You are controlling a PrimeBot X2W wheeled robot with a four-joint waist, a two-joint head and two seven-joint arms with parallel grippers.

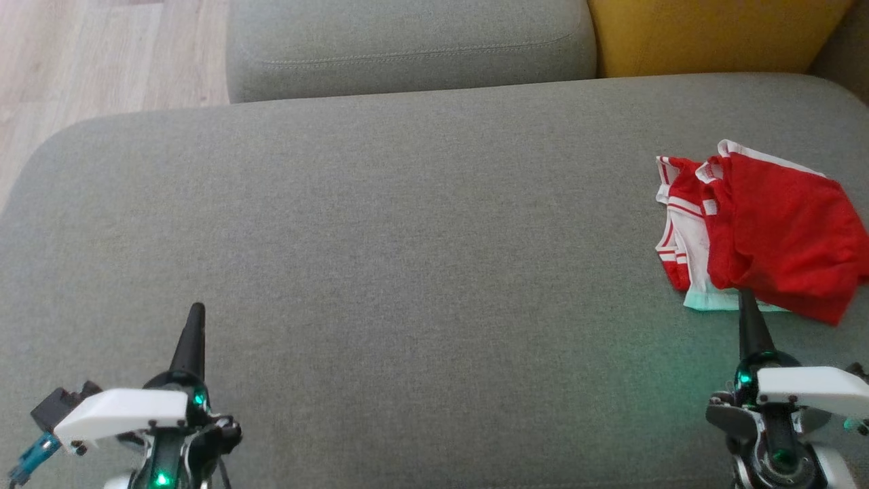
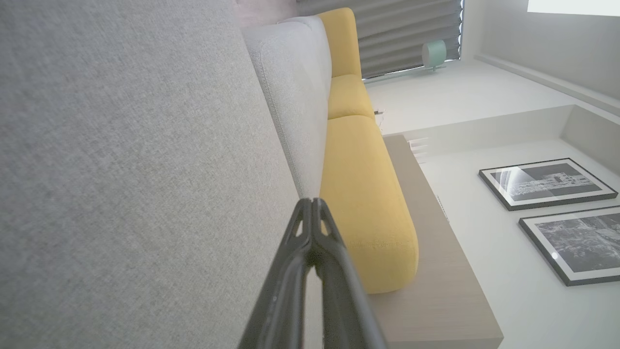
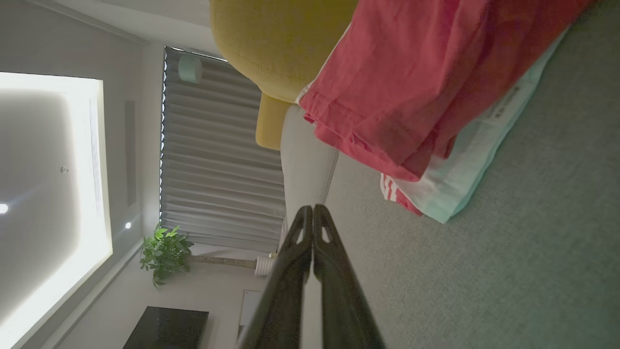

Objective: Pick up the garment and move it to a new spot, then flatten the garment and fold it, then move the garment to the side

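**Mia:** Where is the garment?

**Tom:** The garment (image 1: 767, 231) lies on the grey sofa seat (image 1: 407, 238), far over at 3 o'clock in the head view, close to the seat's edge. It is red and white and loosely folded. The red part flops over the top, and white bits with red stripes poke out on its 9 o'clock side.

**Mia:** Is the robot holding it?

**Tom:** No. The right pincer (image 1: 744, 295) sits at the garment's 6 o'clock, just beside the pale hem. Its two dark fingers are pressed together with nothing between them. From the right wrist, the garment (image 3: 411, 82) shows up at 1 o'clock, and a little bare seat lies between it and the finger tips.

**Mia:** And the other arm?

**Tom:** The left pincer (image 1: 197, 311) is at 7 o'clock in the head view, well apart from the garment, and points to 12 o'clock. Its fingers are pressed together too, and it is empty.

**Mia:** What is around the seat?

**Tom:** A grey back cushion (image 1: 407, 47) is at 12 o'clock. A yellow cushion (image 1: 713, 34) is at 1 o'clock. A pale wood floor (image 1: 102, 54) is at 11 o'clock.
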